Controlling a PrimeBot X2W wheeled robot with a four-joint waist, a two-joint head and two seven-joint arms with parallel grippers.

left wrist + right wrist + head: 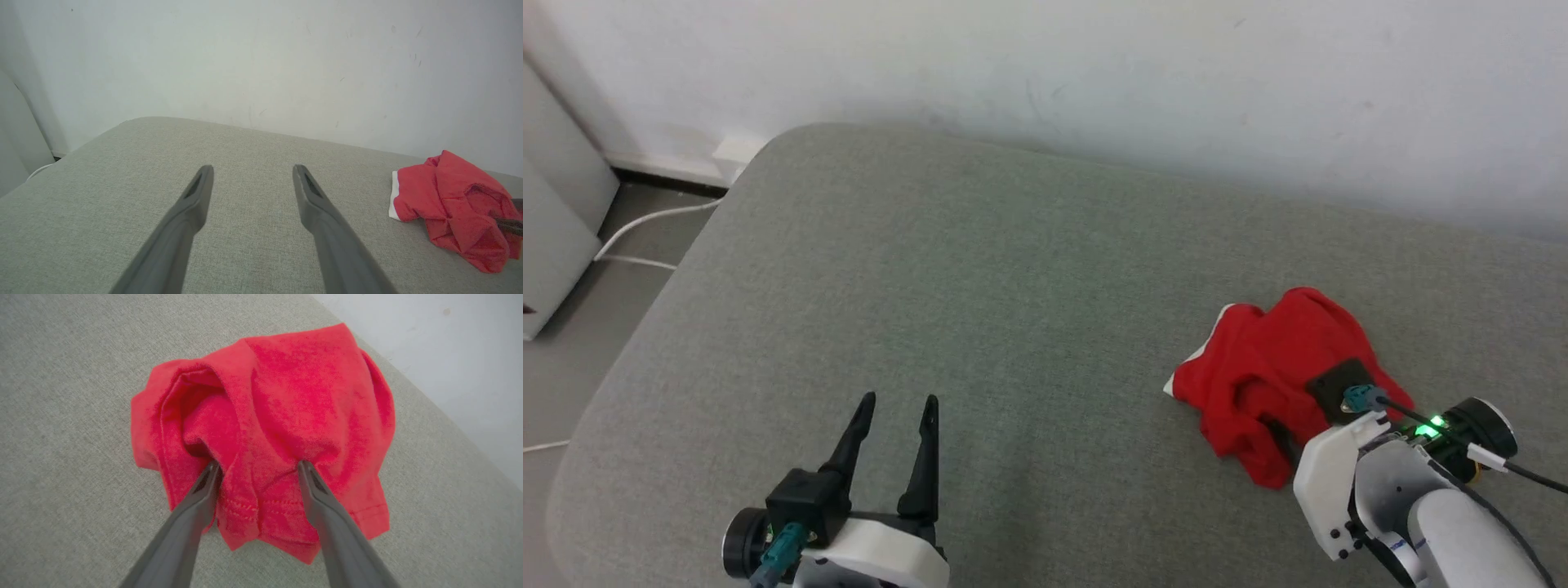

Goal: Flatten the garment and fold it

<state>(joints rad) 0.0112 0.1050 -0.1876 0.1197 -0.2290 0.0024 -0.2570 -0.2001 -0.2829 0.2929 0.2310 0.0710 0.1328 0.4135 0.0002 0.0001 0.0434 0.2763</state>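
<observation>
- The right gripper [258, 469] is nearest, its fingers [204, 486] spread wide with both tips pressed down into the red cloth and a hump of fabric between them, not clamped.
- The garment [1274, 367] lies crumpled in a heap at about 4 o'clock in the head view, a white trim edge [1194, 359] showing on its 9 o'clock side and a stitched hem toward the right wrist.
- It rests on the grey cushion [1013, 269], whose far edge lies just beyond the heap at 12 o'clock, against the white wall [1094, 73].
- From the heap toward 9 o'clock the cushion is bare across to its rounded corner at 10 o'clock and its left edge.
- The left gripper [900, 400] hovers at 7 o'clock, well apart from the garment, fingers apart and holding nothing.
- Past the left edge, at 9 o'clock, lies the floor [572, 351] with a white cable [645, 220].
</observation>
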